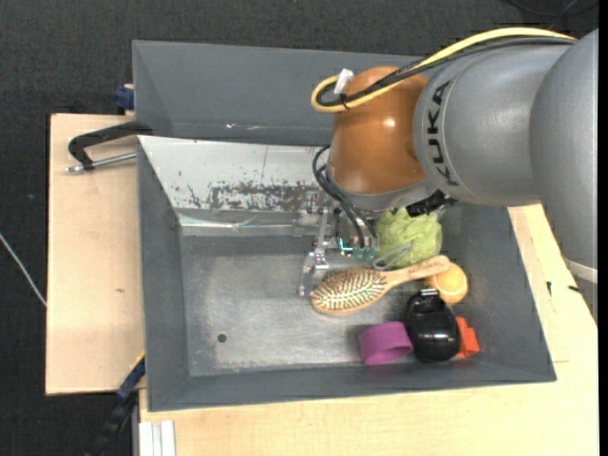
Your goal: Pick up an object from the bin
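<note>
From above the bin (237, 302), the gripper (318, 264) is seen low over the floor, right of centre, under the arm's orange wrist cover (375, 141). Whether it is released or clenched cannot be told; the mechanism is too tangled to read from here.

The nearest thing is a wooden hairbrush (350, 291). It lies bristles up, with its oval head just beside the gripper's lower end and its handle running away to the right. Whether the two are touching cannot be told.

Recommended procedure for the step in hand, as a judgement:
- Centre the gripper over the brush head or the neck, where the wood is narrowest.
- Align the grasp across the brush, not along it.
- Descend vertically until near the bin floor, then close.
- Lift straight up. The long handle is likely to tilt if the grasp is off-centre.

Keep clear of the neighbours. A green fuzzy lump (410, 234) sits just behind the handle. A purple piece (385, 342) and a black object (432, 329) lie in front of it.
</note>
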Action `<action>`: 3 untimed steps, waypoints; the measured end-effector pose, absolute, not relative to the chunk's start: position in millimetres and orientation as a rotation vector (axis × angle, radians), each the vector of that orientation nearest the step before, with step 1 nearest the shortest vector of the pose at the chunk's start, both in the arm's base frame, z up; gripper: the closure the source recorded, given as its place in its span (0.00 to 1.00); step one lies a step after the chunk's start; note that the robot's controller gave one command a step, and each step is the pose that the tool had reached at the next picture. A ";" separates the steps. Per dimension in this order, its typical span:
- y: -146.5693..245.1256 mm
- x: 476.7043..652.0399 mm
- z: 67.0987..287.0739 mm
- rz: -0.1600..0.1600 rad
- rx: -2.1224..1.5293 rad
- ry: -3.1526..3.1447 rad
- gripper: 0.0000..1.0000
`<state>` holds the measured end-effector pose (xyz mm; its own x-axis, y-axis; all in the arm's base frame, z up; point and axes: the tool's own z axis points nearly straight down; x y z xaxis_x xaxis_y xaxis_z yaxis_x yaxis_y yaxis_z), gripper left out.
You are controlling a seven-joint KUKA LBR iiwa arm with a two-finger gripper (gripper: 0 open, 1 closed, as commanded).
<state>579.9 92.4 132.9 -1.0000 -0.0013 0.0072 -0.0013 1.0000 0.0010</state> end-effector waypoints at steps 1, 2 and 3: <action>92.0 581.2 137.2 -0.002 0.000 -3.141 0.00; 20.3 560.9 94.5 -0.004 -0.034 -3.141 0.00; -14.8 562.4 109.1 -0.001 0.196 -3.137 0.00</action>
<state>562.4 -14.8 109.1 -0.9922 -0.1245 -0.0013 -0.1245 0.9922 0.0003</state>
